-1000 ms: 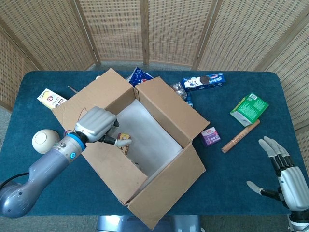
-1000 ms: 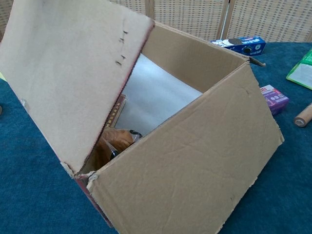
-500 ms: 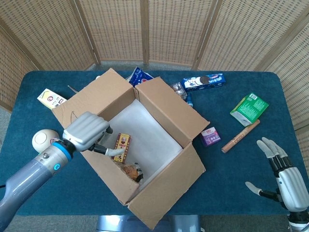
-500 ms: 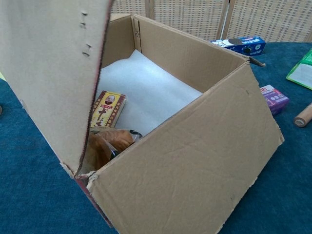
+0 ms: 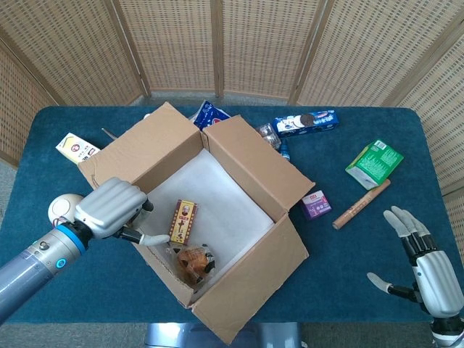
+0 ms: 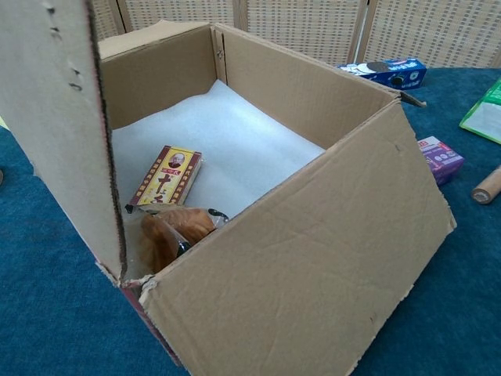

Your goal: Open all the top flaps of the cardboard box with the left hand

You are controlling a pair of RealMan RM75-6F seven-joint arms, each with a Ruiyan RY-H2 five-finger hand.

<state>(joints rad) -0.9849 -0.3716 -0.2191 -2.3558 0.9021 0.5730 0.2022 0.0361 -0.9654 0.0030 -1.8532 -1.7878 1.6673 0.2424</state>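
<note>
Seeing blue table (image 5: 362, 246) first, with cardboard box (image 5: 239, 217) in middle, top open. Left flap (image 6: 55, 125) stands almost upright; we see our left hand (image 5: 109, 210) grip its edge, fingers curled over outer face, thumb inside. Right hand (image 5: 420, 257) hovers over right table edge, well apart from box, fingers spread, holding nothing. Inside box on white lining: red-yellow packet (image 5: 183, 220), beside it brown bag (image 5: 192, 262).

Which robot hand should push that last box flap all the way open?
The left robot hand. It is already at the standing flap of the box, while the right robot hand hangs open, far off by the table edge.
</note>
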